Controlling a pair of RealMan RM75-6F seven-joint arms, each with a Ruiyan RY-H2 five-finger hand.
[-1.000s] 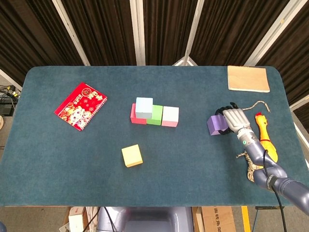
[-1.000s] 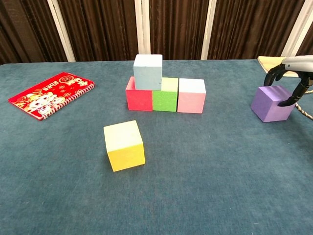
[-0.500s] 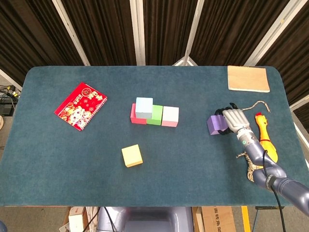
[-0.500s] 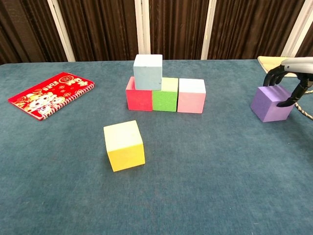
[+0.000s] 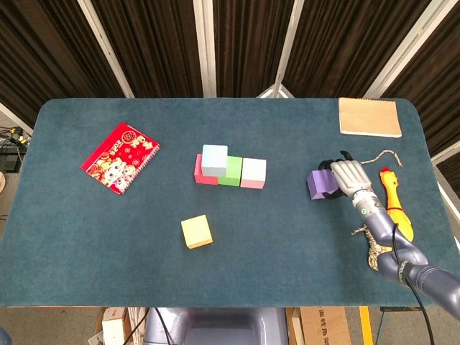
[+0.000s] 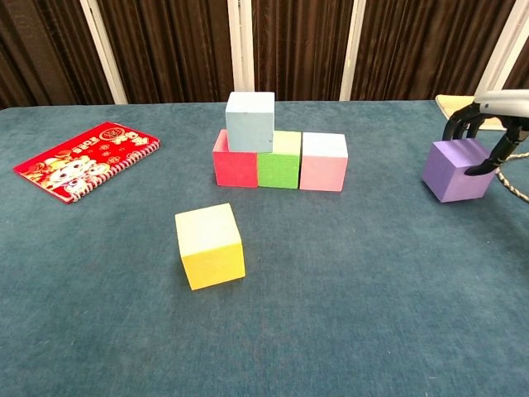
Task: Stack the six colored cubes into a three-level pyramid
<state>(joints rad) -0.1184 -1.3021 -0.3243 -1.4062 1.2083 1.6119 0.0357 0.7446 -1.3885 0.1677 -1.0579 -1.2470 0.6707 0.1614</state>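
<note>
A red cube [image 5: 198,173], a green cube [image 5: 232,171] and a pink cube [image 5: 253,172] form a row mid-table. A light blue cube [image 5: 214,159] sits on top, over the red and green ones [image 6: 250,120]. A yellow cube [image 5: 196,231] lies alone nearer the front [image 6: 210,246]. At the right, my right hand [image 5: 348,176] grips the purple cube [image 5: 318,183], with fingers over its top and far side and the thumb on its near side [image 6: 453,171]. The left hand shows in neither view.
A red booklet [image 5: 120,157] lies at the left and a tan notepad [image 5: 369,116] at the back right. A yellow rubber chicken [image 5: 394,201], a cord [image 5: 381,156] and a small toy [image 5: 371,244] lie close to my right arm.
The purple cube has shifted slightly left and up with my right hand around it. The other cubes have not moved.
</note>
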